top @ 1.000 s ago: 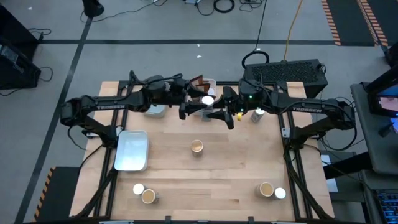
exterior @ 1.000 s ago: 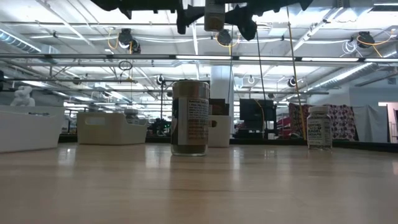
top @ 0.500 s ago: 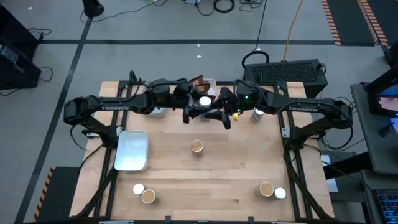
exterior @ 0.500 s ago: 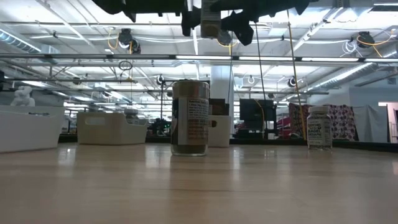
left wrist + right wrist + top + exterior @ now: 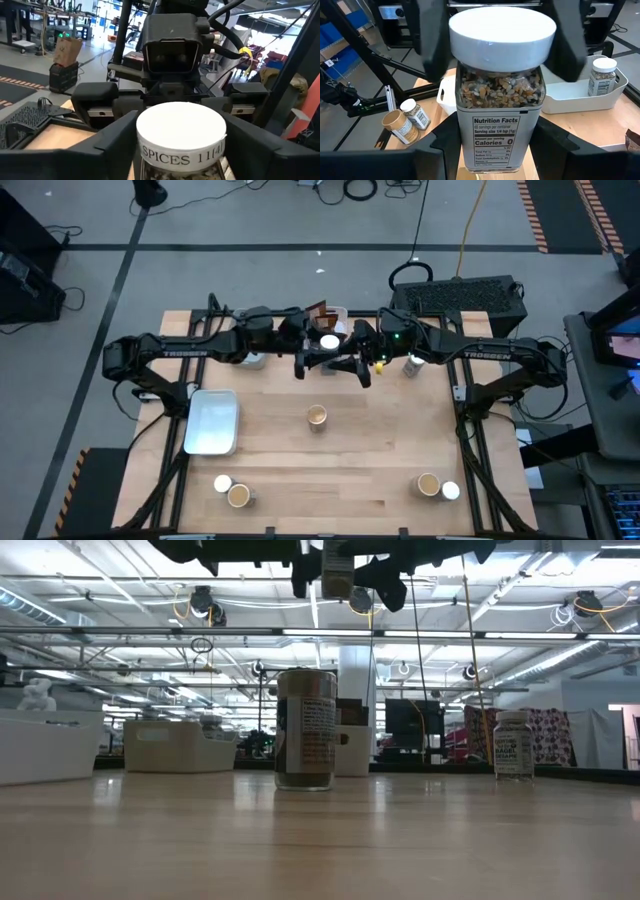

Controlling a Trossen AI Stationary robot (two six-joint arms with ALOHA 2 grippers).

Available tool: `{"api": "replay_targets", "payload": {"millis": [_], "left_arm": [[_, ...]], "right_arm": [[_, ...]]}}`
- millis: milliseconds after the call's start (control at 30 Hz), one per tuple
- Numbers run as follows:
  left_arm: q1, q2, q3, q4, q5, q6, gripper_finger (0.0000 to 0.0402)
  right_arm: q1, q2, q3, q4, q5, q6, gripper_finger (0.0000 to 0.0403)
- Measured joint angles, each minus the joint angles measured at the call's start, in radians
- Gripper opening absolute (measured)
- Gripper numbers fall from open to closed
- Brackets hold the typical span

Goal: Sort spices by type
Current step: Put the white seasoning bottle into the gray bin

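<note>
A white-lidded spice jar (image 5: pixel 501 95) hangs in mid-air above the table's far middle, clamped by the right gripper (image 5: pixel 345 363); the left gripper (image 5: pixel 305 360) brackets its lid, contact unclear. Sorting looks barely begun: jars lie scattered across the wooden table (image 5: pixel 380 440), and the white tray (image 5: pixel 211 423) is empty. A workshop lies behind.

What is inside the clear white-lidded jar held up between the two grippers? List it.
Inside the clear white-lidded jar: mixed brown, tan and white chunks, filling it to just under the lid. Its nutrition label covers the lower contents. The right gripper clamps it; the left gripper straddles it.
</note>
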Motion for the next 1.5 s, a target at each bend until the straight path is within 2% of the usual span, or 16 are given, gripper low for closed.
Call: {"api": "replay_targets", "payload": {"millis": [133,400,767,967,1267,1400,1500], "left_arm": [[0.0,0.0,0.0,-0.001,-0.001,0.002,0.0209],[0.0,0.0,0.0,-0.004,0.011,0.019,0.0208],[0.037,-0.054,-0.001,-0.051,0.01,0.0,0.0208],[0.086,-0.143,-0.001,-0.249,-0.003,0.035,0.0208],[0.173,-0.31,-0.002,-0.613,-0.099,0.131,0.0208],[0.239,-0.41,-0.105,-0.676,-0.101,0.094,0.0208],[0.295,-0.499,-0.244,-0.624,-0.115,0.022,0.0208]], "right_arm": [[0.0,0.0,0.0,0.001,0.0,-0.001,0.0169],[0.0,0.0,0.0,0.001,0.003,-0.015,0.0176],[-0.042,-0.045,0.001,-0.04,0.003,-0.005,0.0265],[-0.078,-0.109,0.001,-0.152,0.004,-0.033,0.0277],[-0.086,-0.144,0.001,-0.228,0.004,-0.053,0.0273],[-0.086,-0.144,0.001,-0.245,0.004,-0.053,0.0272],[-0.085,-0.144,0.001,-0.253,0.004,-0.053,0.0272]]}}
